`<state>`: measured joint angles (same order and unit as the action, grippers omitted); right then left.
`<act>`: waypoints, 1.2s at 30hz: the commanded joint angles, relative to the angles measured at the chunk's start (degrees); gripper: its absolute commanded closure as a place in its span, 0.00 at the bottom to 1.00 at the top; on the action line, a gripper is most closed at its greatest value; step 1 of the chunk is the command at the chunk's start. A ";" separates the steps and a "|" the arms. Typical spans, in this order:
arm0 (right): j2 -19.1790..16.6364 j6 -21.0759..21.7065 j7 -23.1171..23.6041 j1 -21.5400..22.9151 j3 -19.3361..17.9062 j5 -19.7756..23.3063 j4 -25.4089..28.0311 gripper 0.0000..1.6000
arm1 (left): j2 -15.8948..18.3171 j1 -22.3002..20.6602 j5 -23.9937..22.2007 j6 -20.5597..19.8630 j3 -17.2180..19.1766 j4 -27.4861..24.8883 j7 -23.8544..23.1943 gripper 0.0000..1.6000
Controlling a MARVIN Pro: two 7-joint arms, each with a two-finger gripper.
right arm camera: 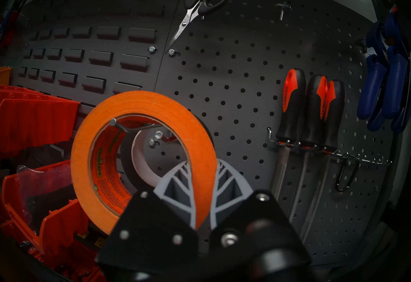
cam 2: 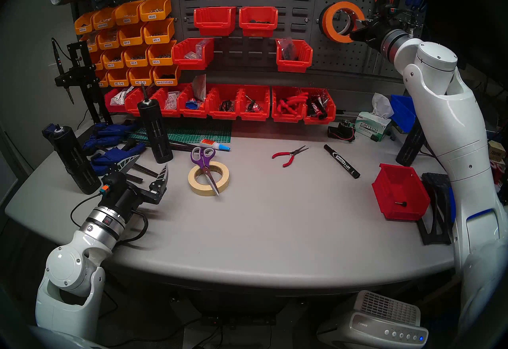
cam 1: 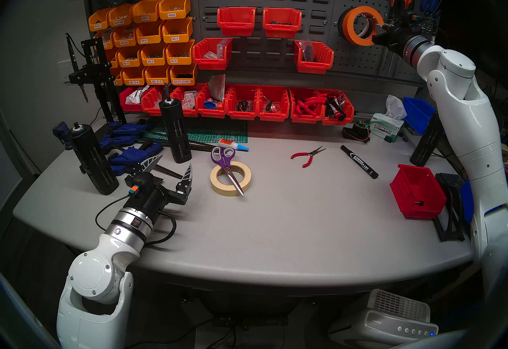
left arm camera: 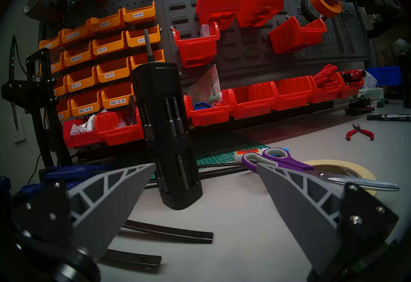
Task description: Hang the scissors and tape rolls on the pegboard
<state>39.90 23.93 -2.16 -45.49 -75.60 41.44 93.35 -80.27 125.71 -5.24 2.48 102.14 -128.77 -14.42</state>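
Note:
My right gripper (cam 1: 375, 30) (right arm camera: 203, 163) is shut on the rim of the bright orange tape roll (cam 1: 347, 27) (right arm camera: 142, 106), held against the pegboard (cam 1: 362, 62) (right arm camera: 233, 86). A metal hook (right arm camera: 115, 122) passes through the roll's hole. The black roll with a white core (right arm camera: 144, 168) hangs behind it on the board. The purple-handled scissors (cam 1: 228, 164) (left arm camera: 287, 161) lie across the beige masking tape roll (cam 1: 217, 187) (left arm camera: 364, 173) on the table. My left gripper (cam 1: 176, 161) (left arm camera: 205, 164) is open and empty, low over the table just left of them.
Two black bit holders (cam 1: 176, 131) (cam 1: 90, 158) stand near my left gripper, with blue clamps behind. Red pliers (cam 1: 308, 156), a black marker (cam 1: 358, 161) and a red bin (cam 1: 417, 194) lie to the right. Black-handled scissors (right arm camera: 200, 1) and files (right arm camera: 311, 108) hang on the pegboard.

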 commanded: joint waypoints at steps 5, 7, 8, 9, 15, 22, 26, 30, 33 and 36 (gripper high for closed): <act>-0.14 -0.24 -0.05 1.90 -0.58 -0.30 0.38 0.73 | -0.03 -0.03 0.00 0.38 -0.13 -0.81 -0.04 0.00; -0.16 -0.29 -0.03 1.92 -0.53 -0.32 0.34 0.71 | -0.03 -0.03 0.00 0.38 -0.13 -0.81 -0.04 0.00; -0.16 -0.29 -0.04 1.93 -0.51 -0.33 0.34 0.71 | -0.03 -0.03 0.00 0.38 -0.13 -0.81 -0.04 0.00; -0.22 -0.02 0.02 1.94 -0.53 -0.15 0.51 0.71 | -0.03 -0.03 0.00 0.38 -0.13 -0.81 -0.04 0.00; -0.29 0.11 -0.03 1.72 -0.65 0.01 0.80 0.63 | -0.03 -0.03 0.00 0.37 -0.13 -0.81 -0.04 0.00; -1.25 0.13 0.11 0.03 -1.83 1.00 2.49 0.53 | -0.03 -0.04 0.00 0.37 -0.13 -0.80 -0.05 0.00; -2.81 0.10 0.11 -2.52 -3.65 2.68 4.82 0.44 | -0.03 -0.04 -0.01 0.36 -0.13 -0.80 -0.05 0.00; -3.88 0.07 0.01 -4.34 -5.00 3.58 6.24 0.40 | -0.03 -0.04 -0.01 0.36 -0.13 -0.80 -0.05 0.00; -4.75 0.14 -0.21 -6.12 -6.35 4.49 7.30 0.35 | -0.03 -0.04 -0.01 0.36 -0.13 -0.80 -0.05 0.00; -5.52 0.14 -0.35 -7.83 -7.68 5.28 7.85 0.21 | -0.03 -0.04 -0.01 0.36 -0.13 -0.80 -0.05 0.00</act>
<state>37.47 24.34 -2.09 -50.83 -79.14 45.41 98.24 -80.28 125.71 -5.24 2.48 102.14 -128.77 -14.42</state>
